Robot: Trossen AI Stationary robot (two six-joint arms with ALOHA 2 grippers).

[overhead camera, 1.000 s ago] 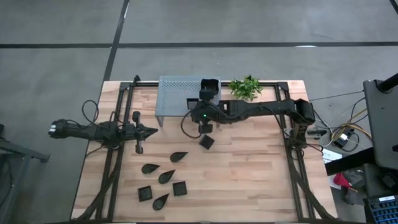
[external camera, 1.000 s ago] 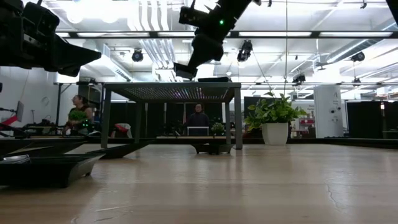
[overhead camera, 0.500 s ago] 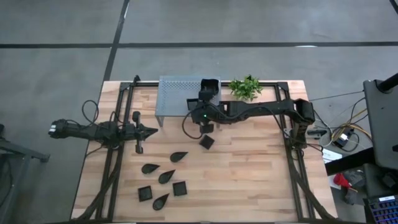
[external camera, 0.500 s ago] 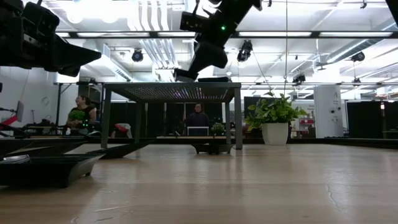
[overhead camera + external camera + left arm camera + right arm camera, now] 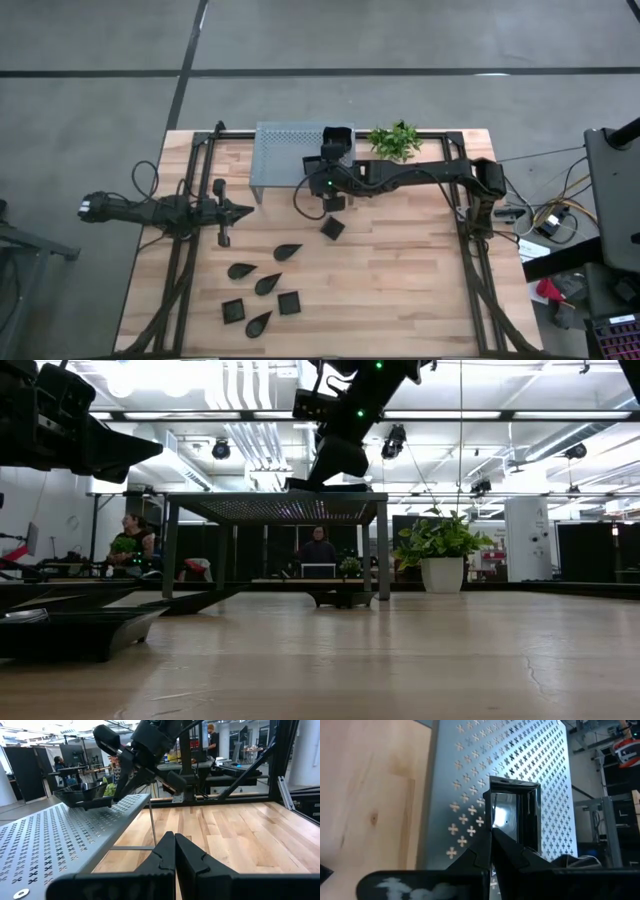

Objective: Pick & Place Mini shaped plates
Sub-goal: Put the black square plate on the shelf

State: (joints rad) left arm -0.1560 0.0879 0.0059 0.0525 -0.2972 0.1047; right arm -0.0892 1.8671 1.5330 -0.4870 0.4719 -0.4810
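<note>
From above I have the right gripper (image 5: 318,172) reaching across to the near edge of the grey perforated shelf (image 5: 280,150) at the back of the table (image 5: 400,270), its fingers pressed together on the rim of a small square black plate (image 5: 514,815) — in the right wrist view that glossy dish sits flat on the shelf top just ahead of the fingertips, pinched at its near edge. A larger black square dish (image 5: 337,138) already rests on the shelf's right end, next to the small green plant (image 5: 394,140). The left gripper (image 5: 243,211) waits over the left side of the table, fingers pressed together with nothing between them, pointing towards the middle. The rest of the mini plates lie on the wood: one small square plate (image 5: 332,227) just in front of the shelf, below the right arm, and a loose cluster towards the front left — leaf-shaped ones (image 5: 287,251) and tiny squares (image 5: 290,302) lying near each other without touching. In the low view, people (image 5: 318,550) show in the room behind the table.
</note>
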